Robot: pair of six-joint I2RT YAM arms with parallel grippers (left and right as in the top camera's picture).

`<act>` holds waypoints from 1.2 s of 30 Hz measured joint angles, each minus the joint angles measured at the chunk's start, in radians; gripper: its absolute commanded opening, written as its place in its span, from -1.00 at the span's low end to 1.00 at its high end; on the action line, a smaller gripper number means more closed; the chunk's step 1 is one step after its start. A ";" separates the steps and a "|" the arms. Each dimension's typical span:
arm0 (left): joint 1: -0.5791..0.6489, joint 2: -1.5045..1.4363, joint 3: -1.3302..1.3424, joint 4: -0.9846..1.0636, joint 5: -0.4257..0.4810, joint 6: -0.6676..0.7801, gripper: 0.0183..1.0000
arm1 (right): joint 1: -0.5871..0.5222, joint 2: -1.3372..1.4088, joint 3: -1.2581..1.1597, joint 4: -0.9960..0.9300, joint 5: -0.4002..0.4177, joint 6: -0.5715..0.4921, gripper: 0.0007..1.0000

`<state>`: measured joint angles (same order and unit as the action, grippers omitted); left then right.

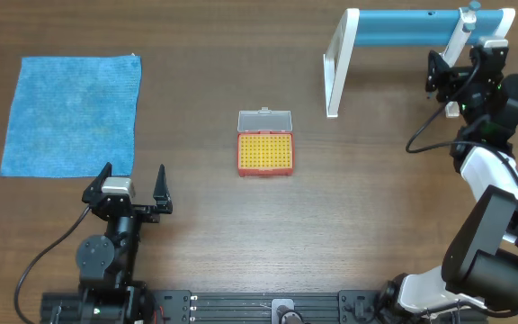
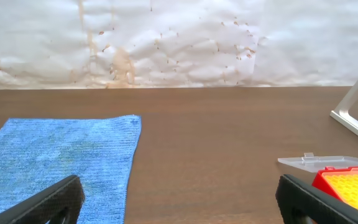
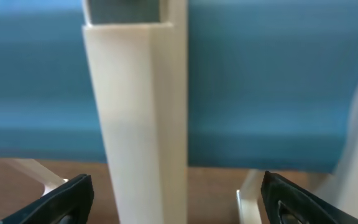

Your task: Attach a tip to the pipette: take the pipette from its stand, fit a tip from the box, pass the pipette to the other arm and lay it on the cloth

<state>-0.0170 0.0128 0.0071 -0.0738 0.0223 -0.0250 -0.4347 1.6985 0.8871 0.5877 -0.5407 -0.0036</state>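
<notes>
I am on the first step, taking the pipette (image 3: 135, 112) off its stand (image 1: 394, 29). The stand sits at the desk's far right corner, and the pipette hangs near the right end of its blue bar. My right gripper (image 3: 176, 196) is up against it with the jaws spread wide. The white body that I take for the pipette rises between the fingers, nearer to one of them than the other.

To do this well I should centre on that body so both pads meet it together. I should close on the flat sides rather than on an edge, and grip firmly. Then I should lift it free of the bar before pulling back, so the stand is not dragged along.

My left gripper (image 1: 134, 180) waits near the desk's front edge on the left. Its jaws are also wide open and hold nothing.

By count there is one pipette and one stand. There is one tip box (image 1: 264, 151) in the middle of the desk with its lid open; its yellow tips are too many and too small to count. One blue cloth (image 1: 70, 115) lies toward the far left corner. I have two grippers, both empty.
</notes>
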 measured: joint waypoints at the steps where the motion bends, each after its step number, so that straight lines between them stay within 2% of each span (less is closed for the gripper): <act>1: 0.000 0.000 0.000 0.000 0.000 0.000 0.99 | 0.003 0.002 0.002 0.000 0.000 0.000 0.62; 13: 0.000 0.000 0.000 0.000 0.000 0.000 0.99 | 0.010 0.005 0.004 -0.001 0.001 0.006 0.03; 22: 0.000 0.000 0.000 0.000 0.000 0.000 0.99 | 0.010 0.005 0.004 -0.004 0.000 0.007 -0.29; 36: 0.000 0.000 0.000 0.000 0.000 0.000 0.99 | 0.010 0.005 0.004 -0.005 -0.011 0.007 -0.54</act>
<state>-0.0170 0.0128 0.0071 -0.0738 0.0223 -0.0250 -0.4252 1.7039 0.8913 0.5831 -0.5518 0.0032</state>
